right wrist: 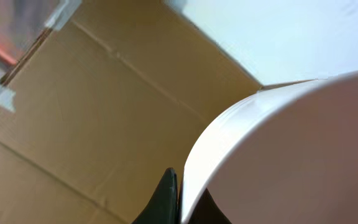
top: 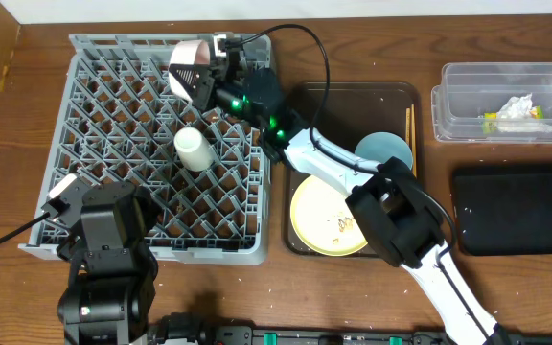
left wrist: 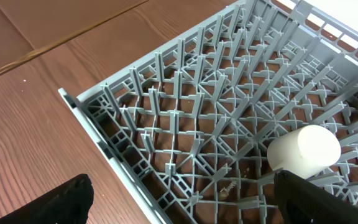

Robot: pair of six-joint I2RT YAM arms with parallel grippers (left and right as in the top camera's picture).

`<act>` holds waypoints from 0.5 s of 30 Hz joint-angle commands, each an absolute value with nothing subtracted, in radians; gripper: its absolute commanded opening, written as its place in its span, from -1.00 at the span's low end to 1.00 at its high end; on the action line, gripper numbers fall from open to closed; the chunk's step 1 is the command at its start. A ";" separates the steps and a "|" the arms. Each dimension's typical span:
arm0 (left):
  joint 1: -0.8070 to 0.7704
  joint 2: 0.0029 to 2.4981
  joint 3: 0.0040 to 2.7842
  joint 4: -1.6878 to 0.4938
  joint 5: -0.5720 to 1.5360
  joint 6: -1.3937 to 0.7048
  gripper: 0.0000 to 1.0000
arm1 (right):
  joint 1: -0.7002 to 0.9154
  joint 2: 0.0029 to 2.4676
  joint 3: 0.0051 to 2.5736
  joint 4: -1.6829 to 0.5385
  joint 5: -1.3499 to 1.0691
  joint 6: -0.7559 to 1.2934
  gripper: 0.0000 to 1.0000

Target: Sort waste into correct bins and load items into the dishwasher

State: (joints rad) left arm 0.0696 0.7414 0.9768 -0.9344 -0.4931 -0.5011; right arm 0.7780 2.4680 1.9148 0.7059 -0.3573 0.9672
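My right gripper point(top: 217, 69) is shut on the rim of the white bowl point(top: 190, 67) and holds it tilted on edge over the far side of the grey dish rack point(top: 103, 57). In the right wrist view the bowl's rim point(right wrist: 229, 130) sits between the fingers point(right wrist: 180, 199). The small white cup point(top: 191, 149) lies on its side in the rack and also shows in the left wrist view point(left wrist: 303, 149). My left gripper point(left wrist: 179, 199) is open and empty over the rack's near-left corner point(left wrist: 104, 143). The pale-yellow plate point(top: 326, 216), light-blue saucer point(top: 383, 151) and chopsticks point(top: 410, 125) lie on the dark-brown tray.
The dark-brown tray point(top: 353, 94) sits right of the rack. The clear tub point(top: 506, 77) at far right holds a white tissue point(top: 517, 107) and the green-yellow wrapper point(top: 492, 122). The black tub point(top: 516, 209) sits in front of it. Cardboard stands at the table's left side.
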 commanded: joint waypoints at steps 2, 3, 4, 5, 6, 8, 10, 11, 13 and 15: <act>0.073 0.739 0.992 -0.934 -0.497 -0.511 0.87 | 0.781 2.500 1.943 0.626 -0.329 0.931 -0.98; 0.073 0.739 0.992 -0.934 -0.497 -0.511 0.87 | 0.781 2.500 1.951 0.607 -0.342 0.928 -0.98; 0.073 0.739 0.992 -0.934 -0.497 -0.511 0.88 | 0.782 2.500 1.965 0.600 -0.367 0.908 -0.98; 0.073 0.739 0.992 -0.934 -0.497 -0.511 0.87 | 0.782 2.500 1.982 0.590 -0.390 0.891 -0.98; 0.073 0.739 0.992 -0.934 -0.497 -0.511 0.87 | 0.778 2.500 2.007 0.564 -0.412 0.875 -0.98; 0.073 0.739 0.992 -0.934 -0.497 -0.511 0.87 | 0.772 2.500 2.086 0.458 -0.444 0.830 -0.98; 0.073 0.739 0.992 -0.934 -0.497 -0.511 0.88 | 0.769 2.500 2.179 0.306 -0.450 0.766 -0.98; 0.073 0.739 0.992 -0.934 -0.497 -0.511 0.87 | 0.769 2.500 2.242 0.203 -0.453 0.709 -0.98; 0.073 0.739 0.992 -0.934 -0.497 -0.511 0.87 | 0.770 2.500 2.362 0.018 -0.453 0.595 -0.98; 0.073 0.739 0.992 -0.934 -0.497 -0.511 0.87 | 0.771 2.500 2.457 -0.090 -0.450 0.526 -0.98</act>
